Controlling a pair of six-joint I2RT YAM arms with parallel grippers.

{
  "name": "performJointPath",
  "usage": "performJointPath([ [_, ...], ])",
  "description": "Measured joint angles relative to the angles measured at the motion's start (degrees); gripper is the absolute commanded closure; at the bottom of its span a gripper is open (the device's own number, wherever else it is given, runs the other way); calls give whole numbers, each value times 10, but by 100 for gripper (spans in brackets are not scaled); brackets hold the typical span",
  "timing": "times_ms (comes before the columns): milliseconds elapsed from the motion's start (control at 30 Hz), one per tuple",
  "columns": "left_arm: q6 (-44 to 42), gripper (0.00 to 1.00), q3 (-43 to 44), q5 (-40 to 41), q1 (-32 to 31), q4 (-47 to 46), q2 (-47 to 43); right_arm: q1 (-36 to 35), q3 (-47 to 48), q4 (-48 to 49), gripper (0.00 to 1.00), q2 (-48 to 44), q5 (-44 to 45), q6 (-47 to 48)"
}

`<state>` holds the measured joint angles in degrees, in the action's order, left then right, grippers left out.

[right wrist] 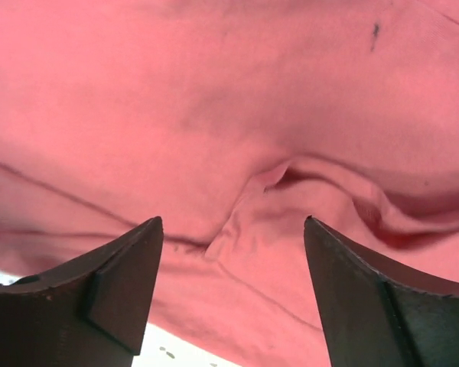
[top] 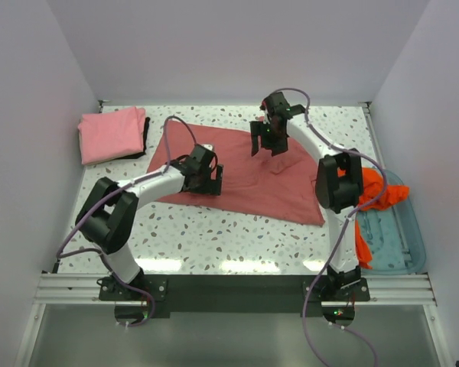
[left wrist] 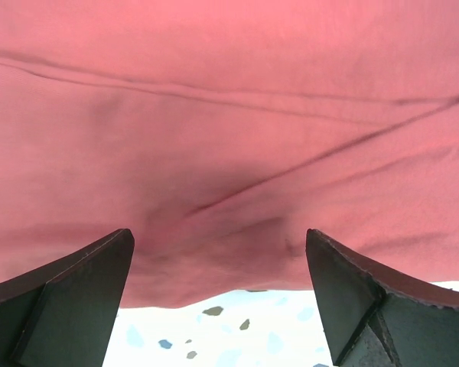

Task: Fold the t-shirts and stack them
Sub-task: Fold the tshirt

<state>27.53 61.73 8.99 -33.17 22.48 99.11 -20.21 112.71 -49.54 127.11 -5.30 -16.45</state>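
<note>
The rose-red t-shirt (top: 245,172) lay spread out across the middle of the speckled table (top: 214,237), mostly flat, with its edges running at a slant to the table's sides. The left gripper (top: 216,180) hung low over the near-left part of this shirt; in its wrist view both dark fingers (left wrist: 69,298) stood wide apart with nothing between them, the cloth lying beneath them and the shirt's near hem giving way to bare table just below. The right gripper (top: 268,149) was over the far part of the same shirt, right of its middle, and its jaws also stood apart, holding nothing. Its wrist view showed a small raised pucker (right wrist: 291,176) in the cloth between and beyond the fingers, with creases running off to either side. The lighter pink t-shirt (top: 111,134) sat folded in the table's far left corner, resting on something dark (top: 144,141) that showed along its right edge. The bright orange t-shirt (top: 379,191) lay crumpled at the right side, draped over the rim of the pale blue tray (top: 398,245) and partly hidden behind the right arm, well apart from the folded pink shirt.
</note>
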Motion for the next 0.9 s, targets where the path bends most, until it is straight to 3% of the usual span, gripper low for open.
performJointPath([
  [367,-3,0,-40,17,111,-11,-41,1,-285,37,18,-220,-5,-33],
  [533,-18,0,-78,16,149,-35,-36,9,-396,59,18,-236,-14,-57],
  [900,-31,0,-110,40,167,-125,-31,58,-480,115,18,-248,-39,-82],
])
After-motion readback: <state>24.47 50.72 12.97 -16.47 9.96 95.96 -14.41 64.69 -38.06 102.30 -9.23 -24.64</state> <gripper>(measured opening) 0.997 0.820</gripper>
